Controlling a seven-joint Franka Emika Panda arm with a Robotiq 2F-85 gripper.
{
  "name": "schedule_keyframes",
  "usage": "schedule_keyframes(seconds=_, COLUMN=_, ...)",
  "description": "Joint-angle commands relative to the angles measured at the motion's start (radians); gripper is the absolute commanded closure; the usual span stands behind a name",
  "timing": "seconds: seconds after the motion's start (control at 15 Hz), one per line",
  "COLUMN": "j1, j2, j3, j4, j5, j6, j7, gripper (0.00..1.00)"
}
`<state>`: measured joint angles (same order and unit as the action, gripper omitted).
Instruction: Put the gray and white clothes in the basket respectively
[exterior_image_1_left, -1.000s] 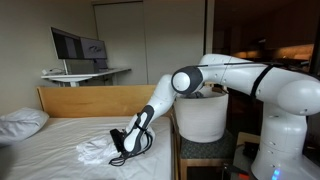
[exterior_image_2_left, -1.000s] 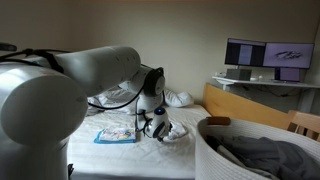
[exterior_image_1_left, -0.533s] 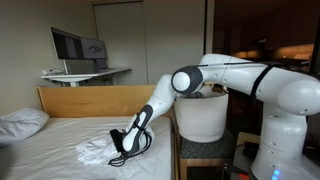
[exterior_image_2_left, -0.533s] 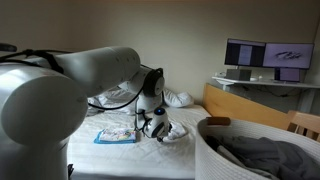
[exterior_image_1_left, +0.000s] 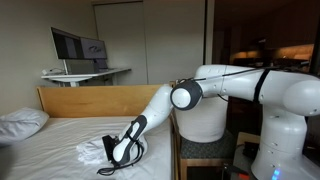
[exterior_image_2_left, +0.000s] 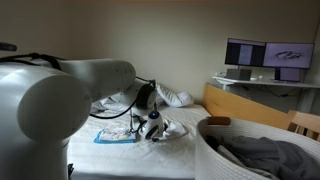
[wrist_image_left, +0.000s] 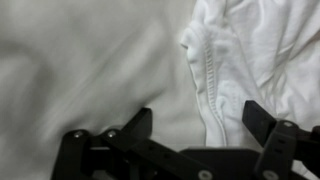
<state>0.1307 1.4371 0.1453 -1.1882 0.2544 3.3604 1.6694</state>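
Note:
The white garment (wrist_image_left: 250, 45) lies rumpled on the bed, its stitched hem running down between my fingers. My gripper (wrist_image_left: 200, 125) is open and low over it, one finger (wrist_image_left: 140, 122) on the sheet side and the other on the cloth side. In both exterior views the gripper (exterior_image_1_left: 118, 152) (exterior_image_2_left: 152, 128) is down at the white garment (exterior_image_1_left: 93, 150) (exterior_image_2_left: 172, 130) near the bed's edge. The gray garment (exterior_image_2_left: 265, 155) lies inside the white basket (exterior_image_2_left: 205, 150) (exterior_image_1_left: 205, 122), which stands beside the bed.
A plump white pillow (exterior_image_1_left: 20, 122) (exterior_image_2_left: 175, 97) rests at the head of the bed by the wooden headboard (exterior_image_1_left: 90, 100). A flat blue-edged item (exterior_image_2_left: 115, 135) lies on the sheet near the gripper. A desk with a monitor (exterior_image_1_left: 78, 45) stands behind.
The arm has shifted and the gripper has moved slightly sideways, still low at the white garment. The jaws have stayed open.

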Motion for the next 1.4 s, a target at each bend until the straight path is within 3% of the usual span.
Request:
schedule_keyframes(seconds=0.0, j1=-0.001, j2=0.027, j3=0.033, j4=0.048, j5=0.039, j6=0.083, j7=-0.076, gripper=0.00)
schedule_keyframes(seconds=0.07, j1=0.003, j2=0.045, j3=0.030, j4=0.076, j5=0.041, j6=0.112, j7=-0.082, gripper=0.00)
schedule_keyframes(seconds=0.13, j1=-0.046, j2=0.045, j3=0.039, j4=0.062, j5=-0.074, j6=0.145, j7=-0.019, gripper=0.00)
schedule_keyframes(seconds=0.2, j1=-0.028, j2=0.045, j3=-0.012, j4=0.128, j5=-0.078, j6=0.094, j7=0.008, gripper=0.00)
schedule_keyframes(seconds=0.33, j1=-0.062, j2=0.044, j3=-0.019, j4=0.140, j5=-0.126, j6=0.101, j7=0.008, gripper=0.00)
schedule_keyframes(seconds=0.4, j1=-0.067, j2=0.043, j3=0.009, j4=0.159, j5=-0.036, j6=0.099, j7=-0.116, gripper=0.00)
schedule_keyframes(seconds=0.53, j1=-0.079, j2=0.042, j3=-0.001, j4=0.143, j5=-0.014, j6=0.097, j7=-0.151, gripper=0.00)
schedule_keyframes(seconds=0.6, j1=-0.045, j2=0.042, j3=-0.099, j4=0.128, j5=-0.013, j6=0.037, j7=-0.075, gripper=0.00)
schedule_keyframes(seconds=0.67, j1=-0.017, j2=0.043, j3=-0.164, j4=0.137, j5=0.038, j6=-0.040, j7=-0.081, gripper=0.00)
schedule_keyframes(seconds=0.87, j1=0.045, j2=0.047, j3=-0.304, j4=0.155, j5=0.047, j6=-0.241, j7=-0.038, gripper=0.00)
schedule_keyframes(seconds=1.13, j1=0.072, j2=0.043, j3=-0.345, j4=0.196, j5=0.005, j6=-0.509, j7=-0.031, gripper=0.00)
schedule_keyframes(seconds=1.33, j1=0.072, j2=0.042, j3=-0.331, j4=0.219, j5=-0.021, j6=-0.556, j7=-0.019, gripper=0.00)
